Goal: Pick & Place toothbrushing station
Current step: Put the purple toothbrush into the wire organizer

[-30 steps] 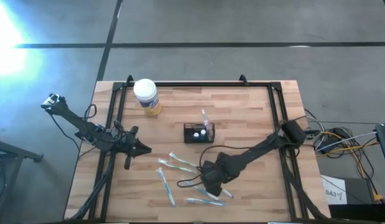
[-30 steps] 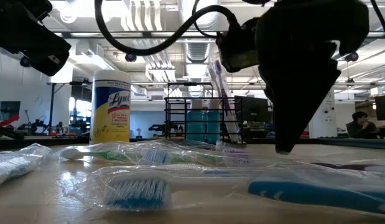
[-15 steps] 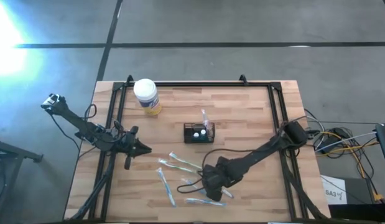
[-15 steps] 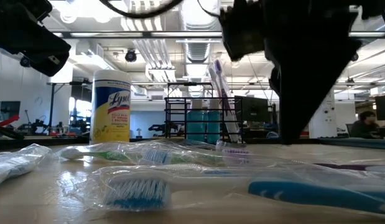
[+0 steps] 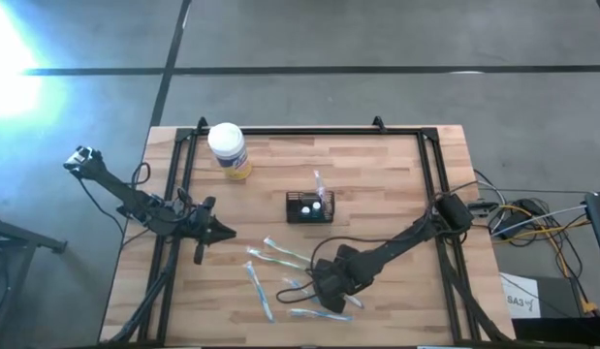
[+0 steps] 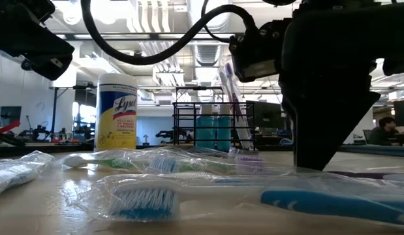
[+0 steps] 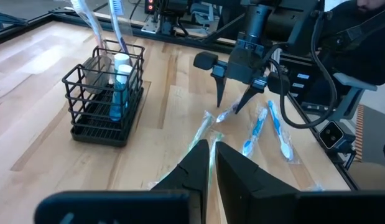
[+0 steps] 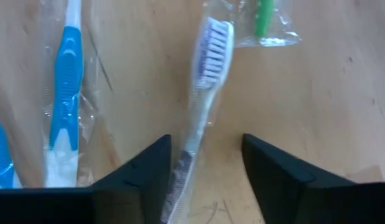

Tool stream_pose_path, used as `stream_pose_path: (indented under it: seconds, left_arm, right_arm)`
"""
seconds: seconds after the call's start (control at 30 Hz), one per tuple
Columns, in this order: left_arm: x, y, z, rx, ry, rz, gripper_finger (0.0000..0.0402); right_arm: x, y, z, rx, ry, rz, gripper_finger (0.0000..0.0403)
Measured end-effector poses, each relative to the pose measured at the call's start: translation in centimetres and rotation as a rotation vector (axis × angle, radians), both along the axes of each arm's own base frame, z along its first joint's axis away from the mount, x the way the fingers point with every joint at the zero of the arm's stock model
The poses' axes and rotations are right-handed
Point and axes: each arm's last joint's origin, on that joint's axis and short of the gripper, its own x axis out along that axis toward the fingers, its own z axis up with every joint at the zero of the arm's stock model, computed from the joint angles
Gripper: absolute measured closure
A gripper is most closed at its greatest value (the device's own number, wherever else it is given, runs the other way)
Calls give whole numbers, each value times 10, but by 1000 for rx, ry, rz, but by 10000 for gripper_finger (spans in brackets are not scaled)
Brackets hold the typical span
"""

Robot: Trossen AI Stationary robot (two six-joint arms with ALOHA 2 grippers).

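The toothbrushing station [image 5: 309, 206], a black wire holder [image 7: 105, 93], stands on its base mid-table with two toothbrushes and two blue bottles upright in it. Nearer the front edge, my right gripper [image 5: 324, 288] points down, open. Its fingers stand on either side of a purple-bristled toothbrush [image 8: 204, 81], which lies flat on the wood in a clear wrapper. In the left wrist view the right gripper [image 7: 232, 102] shows with its tips close above the table. My left gripper [image 5: 225, 233] hovers at the left, shut [image 7: 212, 155], with nothing in it.
A yellow jar with a white lid [image 5: 229, 150] stands at the far left. More wrapped toothbrushes lie around the right gripper: a blue one [image 8: 64, 81], a green one [image 8: 264, 18] and others toward the left [image 5: 259, 289]. Black frame rails [image 5: 430, 174] border the table.
My right gripper has come down toward the table and slightly toward its near edge, over the wrapped purple-bristled toothbrush. The toothbrushes and the station lie as before.
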Motion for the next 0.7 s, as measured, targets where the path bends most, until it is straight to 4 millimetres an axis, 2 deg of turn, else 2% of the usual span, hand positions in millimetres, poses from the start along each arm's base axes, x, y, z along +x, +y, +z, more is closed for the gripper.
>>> stream_pose_path:
  seconds: [0.27, 0.4, 0.6, 0.7]
  left_arm:
    - [0, 0, 0, 1, 0, 0, 368]
    - [0, 0, 0, 18, 0, -3, 371]
    - [0, 0, 0, 40, -6, -8, 368]
    - [1, -1, 0, 99, -13, -23, 368]
  right_arm:
    - [-2, -2, 16, -26, -44, 53, 381]
    - [-5, -7, 35, -100, -125, 42, 389]
    - [-13, -4, 94, -184, -415, 119, 395]
    - [-17, -1, 126, -191, -641, 198, 395]
